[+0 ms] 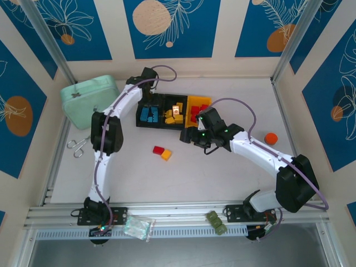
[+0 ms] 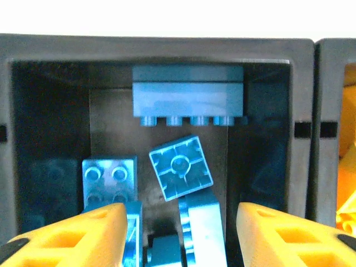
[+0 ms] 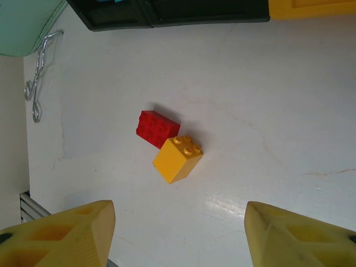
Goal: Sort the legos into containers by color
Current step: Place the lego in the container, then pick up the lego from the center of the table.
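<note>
- A mint-green case (image 1: 89,100) and a wire clip (image 1: 78,146) lie far left, beside the left arm's elbow. A wide swing back could brush them.
- The left gripper (image 2: 181,239) hangs inside the left black bin (image 2: 167,47), fingers spread and pinching nothing. Blue bricks (image 2: 181,167) lie loose beneath it.
- The bin walls stand close on both sides of the fingers. Lifting out at a slant could hook a wall and drag the whole joined row. One pale blue piece sits right between the fingertips and could be carried up.
- The middle black bin (image 1: 172,127) holds yellow bricks (image 1: 173,115). The yellow bin (image 1: 199,100), rightmost, holds red bricks (image 1: 197,114).
- A red brick (image 3: 158,129) and a yellow brick (image 3: 177,159) lie on the bare table, near of the bins, touching.
- The right gripper (image 3: 178,233) hovers to the right of that pair, spread wide and empty. Closing on one brick may shove or trap the other, and the yellow one lies corner-on to the fingers.
- Open table surrounds the pair on every side. An orange ball (image 1: 271,138) lies well apart to the right.
</note>
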{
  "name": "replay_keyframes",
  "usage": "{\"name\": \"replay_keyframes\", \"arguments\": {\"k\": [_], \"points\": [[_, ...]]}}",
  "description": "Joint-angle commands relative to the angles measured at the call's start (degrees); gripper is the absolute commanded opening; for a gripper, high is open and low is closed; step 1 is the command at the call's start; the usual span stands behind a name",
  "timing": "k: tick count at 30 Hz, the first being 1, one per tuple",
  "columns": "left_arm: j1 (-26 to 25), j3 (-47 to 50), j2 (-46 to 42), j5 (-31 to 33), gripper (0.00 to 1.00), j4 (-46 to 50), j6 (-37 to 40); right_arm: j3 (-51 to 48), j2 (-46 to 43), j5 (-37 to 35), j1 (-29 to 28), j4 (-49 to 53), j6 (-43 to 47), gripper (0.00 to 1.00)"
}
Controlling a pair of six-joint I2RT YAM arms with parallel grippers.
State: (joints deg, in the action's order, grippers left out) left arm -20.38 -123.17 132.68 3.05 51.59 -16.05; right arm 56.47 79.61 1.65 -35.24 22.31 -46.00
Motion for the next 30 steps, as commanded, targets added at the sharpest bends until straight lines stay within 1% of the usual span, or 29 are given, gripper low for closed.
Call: {"name": "replay_keyframes", "arguments": {"k": [1,6,12,16,21,24,26,30], "points": [[-0.19,4.37,-9.39,-1.96,0.54,-0.46,-0.94,-0.13,-1.57,-0.26,-0.39,0.97,1.29,0.63],[-1.0,19.02,-21.78,-5.39,0.55,-5.56,-2.8,0.67,-0.92,0.08,-1.21,1.81,4.65,0.63],[-1.15,39.68,-37.58,-11.32,0.57,-11.25,-6.44,4.01,2.75,2.1,-2.16,2.83,13.88,0.63],[-1.08,52.85,-47.68,-13.12,0.6,-13.03,-8.34,6.52,6.38,3.33,-3.69,2.64,19.63,0.64],[-0.98,66.66,-58.51,-13.7,0.65,-12.4,-9.92,9.19,11.53,-1.21,-6.98,1.65,26.19,0.64],[-0.98,73.31,-64.05,-14.32,0.71,-12.5,-11.82,10.29,14.36,-3.56,-8.5,0.81,28.85,0.64],[-0.98,76.73,-67.43,-14.69,0.76,-12.73,-13.1,11.17,15.98,-5.13,-9.58,0.57,30.4,0.64],[-0.98,82.26,-72.19,-17.81,0.77,-13.86,-16.55,12.41,19.11,-7.45,-11.41,0.11,33.01,0.64]]}}
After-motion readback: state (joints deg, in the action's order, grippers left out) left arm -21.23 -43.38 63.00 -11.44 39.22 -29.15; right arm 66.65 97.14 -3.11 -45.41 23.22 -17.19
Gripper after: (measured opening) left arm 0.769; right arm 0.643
